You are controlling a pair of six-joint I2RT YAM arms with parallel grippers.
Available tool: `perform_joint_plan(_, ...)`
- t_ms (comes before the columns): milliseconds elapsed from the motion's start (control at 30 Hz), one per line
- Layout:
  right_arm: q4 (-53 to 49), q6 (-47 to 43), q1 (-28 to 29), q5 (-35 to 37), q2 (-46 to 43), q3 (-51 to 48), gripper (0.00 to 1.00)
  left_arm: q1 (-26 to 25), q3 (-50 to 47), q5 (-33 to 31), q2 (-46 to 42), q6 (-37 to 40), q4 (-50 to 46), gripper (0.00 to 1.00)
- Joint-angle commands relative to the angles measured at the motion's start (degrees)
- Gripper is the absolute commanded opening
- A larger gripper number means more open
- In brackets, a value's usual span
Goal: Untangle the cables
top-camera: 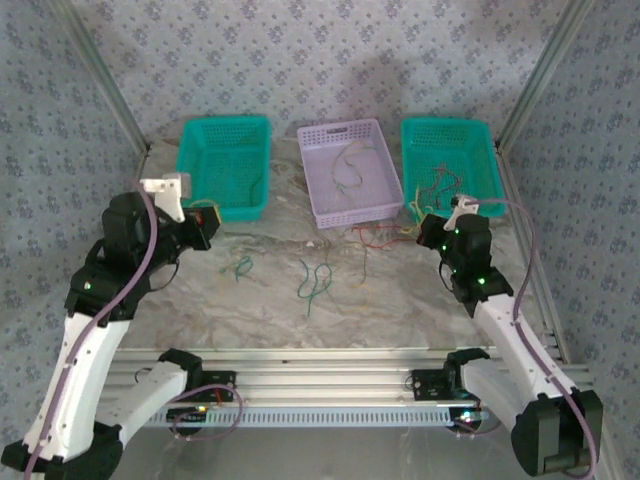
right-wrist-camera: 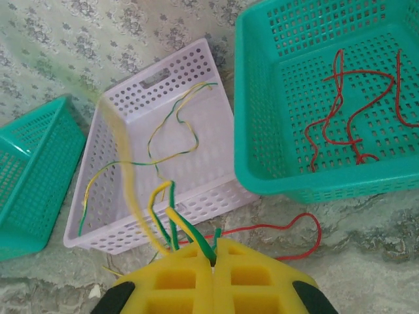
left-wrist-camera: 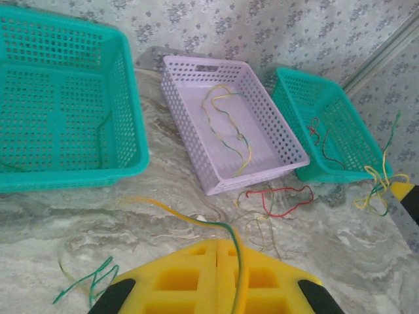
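The cables (top-camera: pixel 315 280) lie in many spots. Some green ones are on the table (top-camera: pixel 250 310), near the middle. A red cable (left-wrist-camera: pixel 281 196) lies on the table just in front of the purple basket (top-camera: pixel 352 214). A yellow and green cable (left-wrist-camera: pixel 229 124) curls inside that basket. More red cables (right-wrist-camera: pixel 340 111) sit inside the right green basket (top-camera: pixel 445 123). The left green basket (top-camera: pixel 238 212) stands on the other side of the purple one.

The left end effector (left-wrist-camera: pixel 217 243) is closed, with its two yellow pads pressed together. A thin yellow and green strand (left-wrist-camera: pixel 190 219) comes up off the table and runs over one pad, so it looks held.

The right end effector (right-wrist-camera: pixel 213 243) is closed too. It pinches a small bunch of green and yellow strands (right-wrist-camera: pixel 171 219) between its pads, just in front of the purple basket and the right green basket
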Motion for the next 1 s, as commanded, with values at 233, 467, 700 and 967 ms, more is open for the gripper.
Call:
perform_joint_plan(233, 1.18, -1.67, 4.05, -3.53, -1.42, -2.02, 0.0, -0.32, 13.64, 5.92, 12.8, -1.24, 9.59, 0.0)
perform_joint_plan(467, 1.46, -1.18, 5.41, -3.45, -4.83, -2.8, 0.0, -6.82, 26.53, 5.99, 24.89, 0.57, 11.98, 0.0)
perform_joint_plan(700, -1.1, -1.38, 6.87, -1.92, -10.03, -2.22, 0.0, -9.27, 43.61, 9.6, 42.61, 0.41, 14.22, 0.0)
perform_joint_plan(967, -5.72, -0.08, 8.12, -1.66, -16.92, -0.68, 0.0, -12.99, 79.23, 13.41, 73.23, 2.64, 4.44, 0.0)
